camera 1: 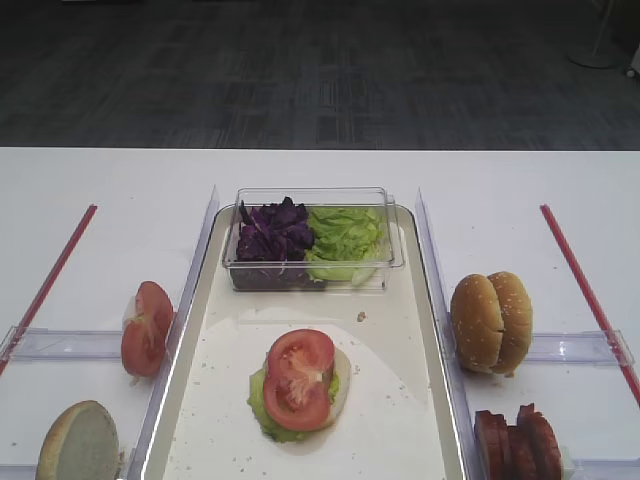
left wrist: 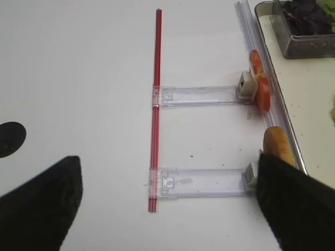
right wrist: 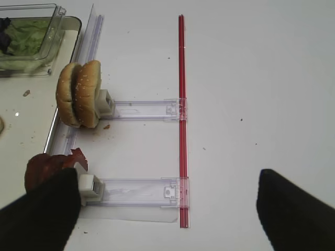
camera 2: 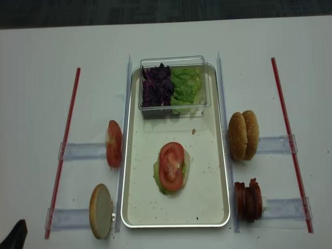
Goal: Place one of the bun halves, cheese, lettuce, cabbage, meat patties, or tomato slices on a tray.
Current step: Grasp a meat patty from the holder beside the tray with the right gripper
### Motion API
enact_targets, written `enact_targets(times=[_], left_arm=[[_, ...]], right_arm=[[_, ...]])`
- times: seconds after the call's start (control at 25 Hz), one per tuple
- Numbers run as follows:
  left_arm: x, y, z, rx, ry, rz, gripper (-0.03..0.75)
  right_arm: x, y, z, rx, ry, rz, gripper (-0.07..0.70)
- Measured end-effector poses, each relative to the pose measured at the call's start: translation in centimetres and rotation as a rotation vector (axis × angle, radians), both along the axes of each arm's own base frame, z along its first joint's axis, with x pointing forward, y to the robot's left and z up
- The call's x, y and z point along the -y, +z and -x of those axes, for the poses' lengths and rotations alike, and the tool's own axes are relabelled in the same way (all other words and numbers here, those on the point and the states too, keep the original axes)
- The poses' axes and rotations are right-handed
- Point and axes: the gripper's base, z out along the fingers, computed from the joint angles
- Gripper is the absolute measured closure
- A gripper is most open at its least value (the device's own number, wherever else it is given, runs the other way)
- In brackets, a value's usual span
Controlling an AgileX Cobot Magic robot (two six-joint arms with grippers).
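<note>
The tray (camera 1: 390, 350) holds a stack of lettuce and a pale layer topped with a tomato slice (camera 1: 298, 378). I cannot tell whether the pale layer is bun or cheese. Left of the tray stand tomato slices (camera 1: 147, 328) and a bun half (camera 1: 78, 442). On its right stand two bun halves (camera 1: 490, 322) and meat patties (camera 1: 518, 445). Cabbage (camera 1: 272, 235) and lettuce (camera 1: 345, 238) fill a clear tub. My left gripper (left wrist: 167, 209) is open short of the clear holders, away from the bun half (left wrist: 277, 146). My right gripper (right wrist: 167, 217) is open, its fingers away from the patties (right wrist: 46, 168).
Red strips (camera 2: 65, 150) (camera 2: 289, 142) run along both outer sides of the table. Clear plastic holders (right wrist: 141, 189) (left wrist: 204, 183) stretch from the strips to the tray's clear side rails (camera 1: 432, 260). The tub (camera 1: 312, 240) takes up the tray's far end.
</note>
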Motion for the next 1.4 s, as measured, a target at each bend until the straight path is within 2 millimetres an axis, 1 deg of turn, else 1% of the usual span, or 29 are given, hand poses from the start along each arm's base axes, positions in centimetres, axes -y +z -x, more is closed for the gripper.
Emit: enact_targets(times=[0.56, 0.72, 0.88, 0.96, 1.16, 1.4], left_arm=[[0.0, 0.0, 0.0, 0.002, 0.0, 0.0, 0.097], [0.0, 0.0, 0.0, 0.002, 0.0, 0.0, 0.097], [0.0, 0.0, 0.0, 0.002, 0.0, 0.0, 0.097], [0.0, 0.0, 0.0, 0.002, 0.0, 0.0, 0.097], [0.0, 0.0, 0.0, 0.002, 0.0, 0.0, 0.097], [0.0, 0.0, 0.0, 0.002, 0.0, 0.0, 0.097]], right_arm=[[0.1, 0.0, 0.0, 0.0, -0.003, 0.005, -0.06], [0.1, 0.0, -0.5, -0.04, -0.003, 0.007, -0.06], [0.1, 0.0, -1.7, -0.163, -0.002, 0.012, -0.06], [0.0, -0.1, -2.5, -0.255, -0.006, 0.008, -0.06], [0.0, -0.8, -4.6, -0.426, -0.029, -0.012, -0.06], [0.0, -1.7, -6.8, -0.587, -0.044, -0.018, -0.06]])
